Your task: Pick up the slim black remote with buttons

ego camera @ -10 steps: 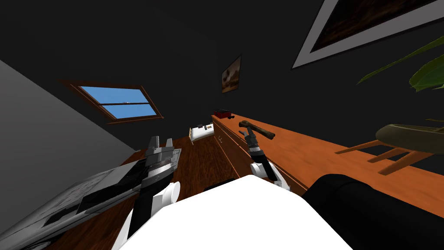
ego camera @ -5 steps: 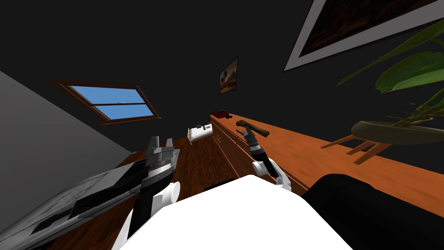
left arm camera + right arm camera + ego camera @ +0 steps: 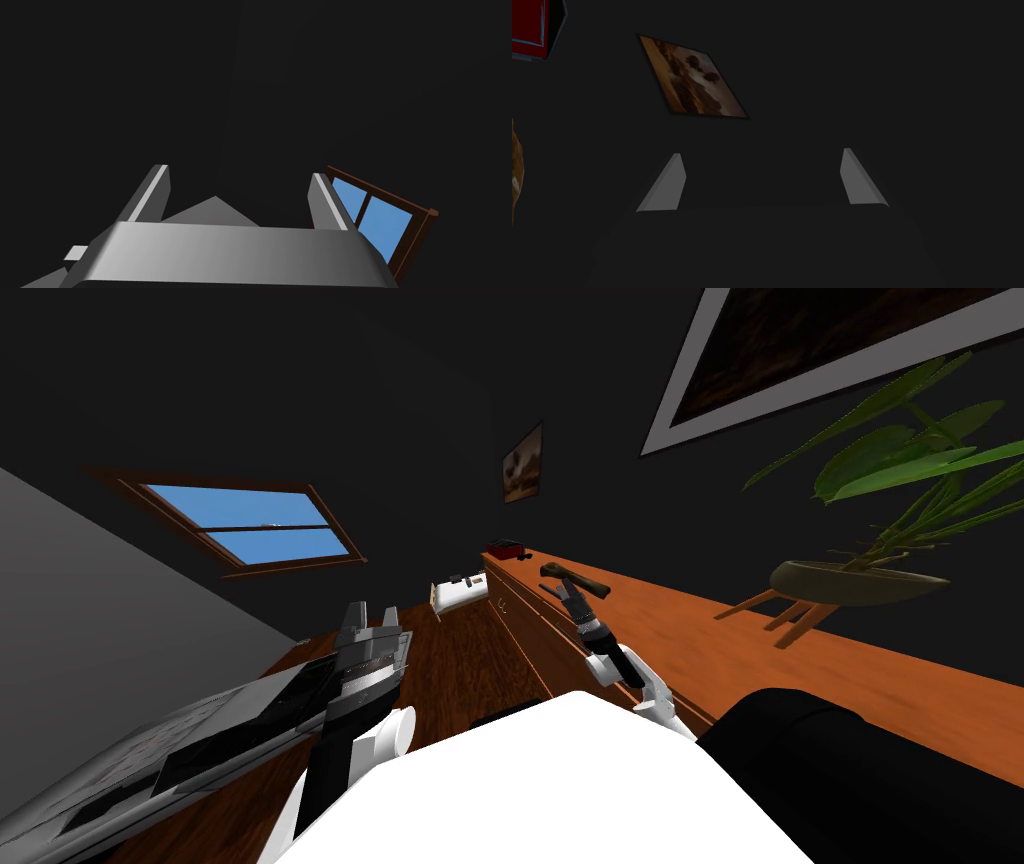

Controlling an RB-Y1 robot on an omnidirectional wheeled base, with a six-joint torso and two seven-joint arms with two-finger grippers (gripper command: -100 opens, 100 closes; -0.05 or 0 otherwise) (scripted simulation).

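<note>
Dark-walled room, wood floor (image 3: pixel 470 658). Orange-brown bench (image 3: pixel 700 648) runs alongside your right hand (image 3: pixel 575 598), which is released and empty; brown hammer-shaped object (image 3: pixel 590 585) just past its tips, red box (image 3: pixel 510 550) farther on. Your left hand (image 3: pixel 371 616) also released, empty. Of the remote, nothing certain: small dark shapes (image 3: pixel 461 579) on a white piece (image 3: pixel 465 596) well ahead of both hands are candidates. Drive closer and confirm before you reach.
</note>
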